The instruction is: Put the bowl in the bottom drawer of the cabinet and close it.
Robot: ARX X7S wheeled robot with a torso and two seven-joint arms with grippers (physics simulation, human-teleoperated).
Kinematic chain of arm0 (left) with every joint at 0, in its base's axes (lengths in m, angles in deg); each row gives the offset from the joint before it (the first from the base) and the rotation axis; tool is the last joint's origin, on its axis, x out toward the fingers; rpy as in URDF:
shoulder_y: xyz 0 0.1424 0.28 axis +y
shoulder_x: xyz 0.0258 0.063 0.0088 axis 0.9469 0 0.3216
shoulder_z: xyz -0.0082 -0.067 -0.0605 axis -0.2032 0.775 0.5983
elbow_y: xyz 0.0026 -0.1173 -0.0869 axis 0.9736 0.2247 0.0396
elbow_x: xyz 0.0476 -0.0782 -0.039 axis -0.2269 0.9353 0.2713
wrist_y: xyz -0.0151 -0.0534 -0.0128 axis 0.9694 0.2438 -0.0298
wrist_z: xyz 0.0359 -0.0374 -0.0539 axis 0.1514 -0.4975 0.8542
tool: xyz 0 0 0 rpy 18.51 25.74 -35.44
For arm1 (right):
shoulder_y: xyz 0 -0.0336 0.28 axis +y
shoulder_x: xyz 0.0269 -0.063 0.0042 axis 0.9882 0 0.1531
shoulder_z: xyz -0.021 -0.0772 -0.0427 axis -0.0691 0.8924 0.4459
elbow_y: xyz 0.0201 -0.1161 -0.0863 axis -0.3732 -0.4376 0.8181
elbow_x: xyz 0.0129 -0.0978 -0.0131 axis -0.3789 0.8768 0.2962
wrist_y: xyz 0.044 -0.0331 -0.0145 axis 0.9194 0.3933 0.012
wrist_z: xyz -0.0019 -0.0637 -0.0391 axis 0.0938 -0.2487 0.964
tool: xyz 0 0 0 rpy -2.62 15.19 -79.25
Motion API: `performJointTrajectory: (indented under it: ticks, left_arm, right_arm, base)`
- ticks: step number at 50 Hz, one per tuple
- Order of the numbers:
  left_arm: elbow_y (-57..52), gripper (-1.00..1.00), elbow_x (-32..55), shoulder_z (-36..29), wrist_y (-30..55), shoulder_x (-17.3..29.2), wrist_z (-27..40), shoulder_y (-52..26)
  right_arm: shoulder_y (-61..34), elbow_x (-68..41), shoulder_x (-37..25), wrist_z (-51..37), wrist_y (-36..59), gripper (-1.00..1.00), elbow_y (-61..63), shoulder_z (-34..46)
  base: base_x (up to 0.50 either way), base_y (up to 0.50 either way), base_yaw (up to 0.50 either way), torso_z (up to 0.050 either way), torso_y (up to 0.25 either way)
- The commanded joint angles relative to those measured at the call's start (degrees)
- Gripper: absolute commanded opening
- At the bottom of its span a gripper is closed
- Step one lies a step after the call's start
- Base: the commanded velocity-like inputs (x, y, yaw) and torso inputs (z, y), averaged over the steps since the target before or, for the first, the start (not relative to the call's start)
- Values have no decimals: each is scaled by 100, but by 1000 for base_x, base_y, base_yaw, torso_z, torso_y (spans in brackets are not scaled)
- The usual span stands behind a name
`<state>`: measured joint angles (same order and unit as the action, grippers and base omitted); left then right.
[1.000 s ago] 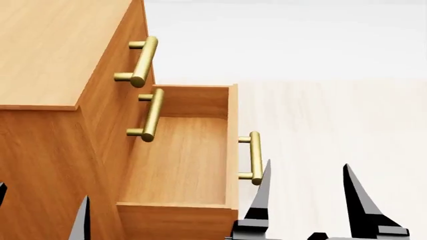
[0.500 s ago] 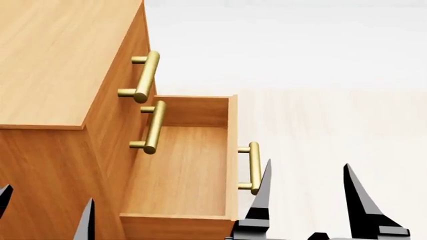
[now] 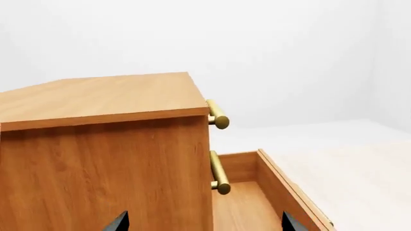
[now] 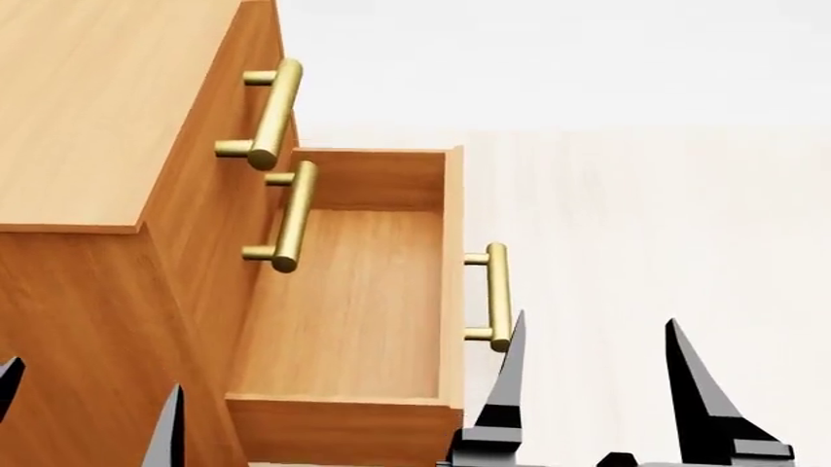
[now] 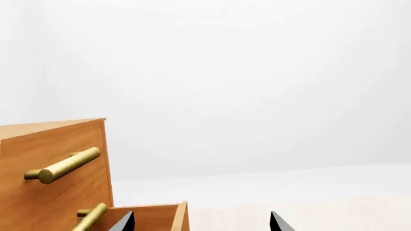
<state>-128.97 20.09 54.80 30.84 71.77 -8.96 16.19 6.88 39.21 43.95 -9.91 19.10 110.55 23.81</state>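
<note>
- Since a moment ago, the cabinet (image 4: pixel 91 126) sits higher in head view.
- The bottom drawer (image 4: pixel 350 302) stands open.
- Right gripper (image 4: pixel 595 355) and left gripper (image 4: pixel 91 409) are spread wide, holding nothing.

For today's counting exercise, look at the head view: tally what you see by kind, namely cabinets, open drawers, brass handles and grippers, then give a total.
Cabinet: 1
Open drawer: 1
Brass handles: 3 (top, middle, drawer front)
Grippers: 2 (left gripper, right gripper)
Total: 7

Bare simulated room: cabinet (image 4: pixel 117 195), pale floor (image 4: pixel 649 243)
</note>
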Motion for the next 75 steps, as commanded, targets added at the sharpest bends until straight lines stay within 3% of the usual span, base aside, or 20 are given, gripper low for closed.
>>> performJointTrajectory:
  ticks: [1,21,32,49,75]
  left_arm:
    - [231,100,-34,99,-460,-38,77,-114]
    - [279,100,239,-11,-708,214,427,-146]
    - [280,100,302,-110,-859,271,635,-136]
    - [190,100,488,-81,-844,385,869,-162]
    - [74,100,733,-107,-911,663,1216,-152]
  right_arm:
    - [29,127,93,93,-20,100,63,-106]
    - [8,95,61,45,-21,100,57,-78]
    - [-204,-106,22,-48,279,100,244,-117]
    - [-2323,-520,55,-422,2290,100,140,159]
    - [-4114,-768,691,-348,2951,100,-1672,458]
  base:
    - [0,0,0,34,-223]
    - [0,0,0,33,-220]
    - [0,0,0,1,-2]
    - [0,0,0,0,0]
    - [0,0,0,0,0]
